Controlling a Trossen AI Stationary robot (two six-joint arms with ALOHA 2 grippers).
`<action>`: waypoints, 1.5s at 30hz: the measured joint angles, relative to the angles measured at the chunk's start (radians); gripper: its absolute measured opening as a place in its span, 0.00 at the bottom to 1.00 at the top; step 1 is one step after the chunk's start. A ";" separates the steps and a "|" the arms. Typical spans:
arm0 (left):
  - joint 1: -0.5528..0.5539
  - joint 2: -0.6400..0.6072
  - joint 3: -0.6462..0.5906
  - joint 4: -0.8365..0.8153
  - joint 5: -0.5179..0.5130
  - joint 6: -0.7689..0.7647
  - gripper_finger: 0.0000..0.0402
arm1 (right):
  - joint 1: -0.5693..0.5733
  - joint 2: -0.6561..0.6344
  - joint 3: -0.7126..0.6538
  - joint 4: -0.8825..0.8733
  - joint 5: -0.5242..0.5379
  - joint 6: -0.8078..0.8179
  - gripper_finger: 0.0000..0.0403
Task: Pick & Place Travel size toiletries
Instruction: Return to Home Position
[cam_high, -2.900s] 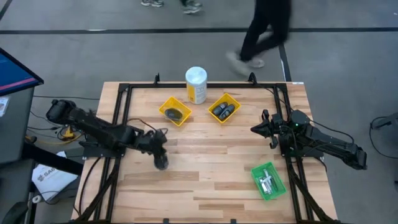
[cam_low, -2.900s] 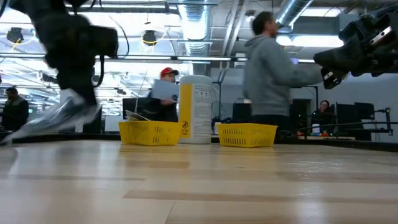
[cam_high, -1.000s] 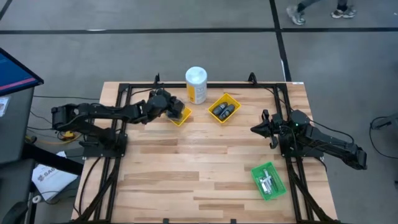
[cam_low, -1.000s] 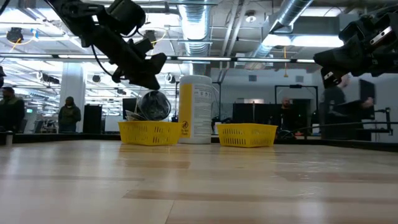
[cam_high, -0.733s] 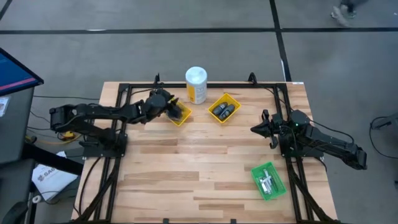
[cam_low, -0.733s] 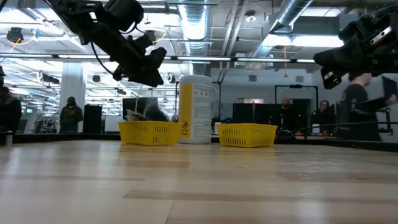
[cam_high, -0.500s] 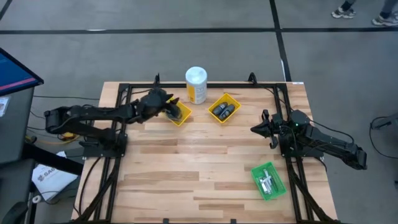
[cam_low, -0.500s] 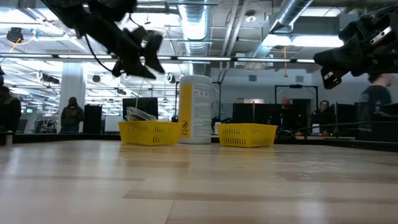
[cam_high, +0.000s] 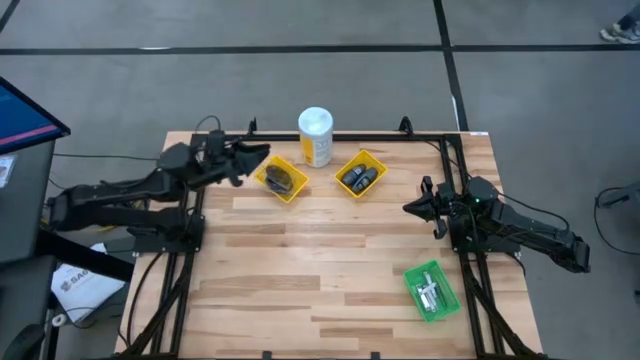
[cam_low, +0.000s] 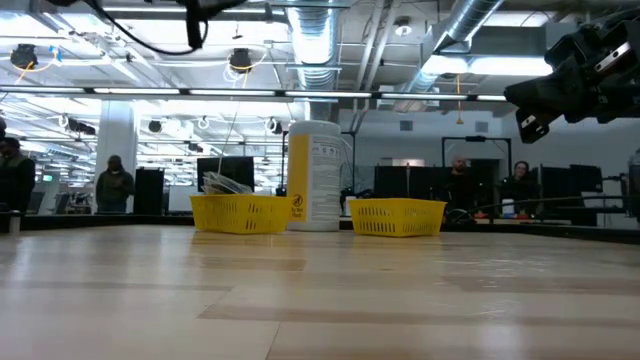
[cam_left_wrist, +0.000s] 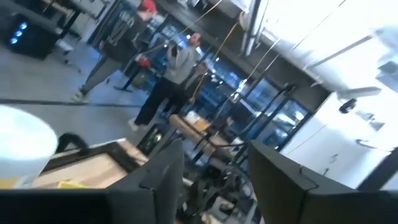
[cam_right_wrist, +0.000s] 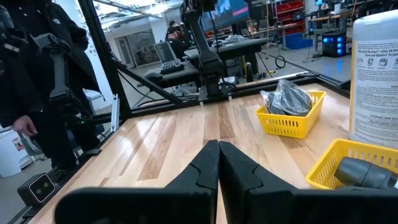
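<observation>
Wrapped dark grey discs lie in the left yellow tray; in the right wrist view the clear wrap sticks up above that tray's rim. Black oblong pieces lie in the right yellow tray. Tiny silver pieces lie in a green tray at the near right. My left gripper is open and holds nothing, raised just left of the left yellow tray; its fingers stand apart. My right gripper is shut above the table's right side, its fingertips together.
A tall white-capped yellow canister stands between the two yellow trays at the far edge. A black frame runs along the table's sides. Bare wood lies across the middle and near left. People stand in the room behind.
My left gripper, holding a wrapped disc over the left yellow tray, has opened and let it go. The disc has fallen into the tray. The gripper has then risen and drawn back toward the table's left edge.
</observation>
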 joint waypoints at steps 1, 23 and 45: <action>-0.003 -0.019 0.000 -0.005 0.000 0.000 0.41 | 0.000 0.000 0.000 0.000 0.000 0.000 0.00; -0.022 0.013 -0.001 0.103 0.044 0.185 0.04 | 0.000 0.000 0.000 0.000 0.000 0.000 0.00; -0.071 -0.496 -0.001 -0.158 0.056 0.566 0.00 | 0.000 0.000 0.000 0.000 0.000 0.000 0.00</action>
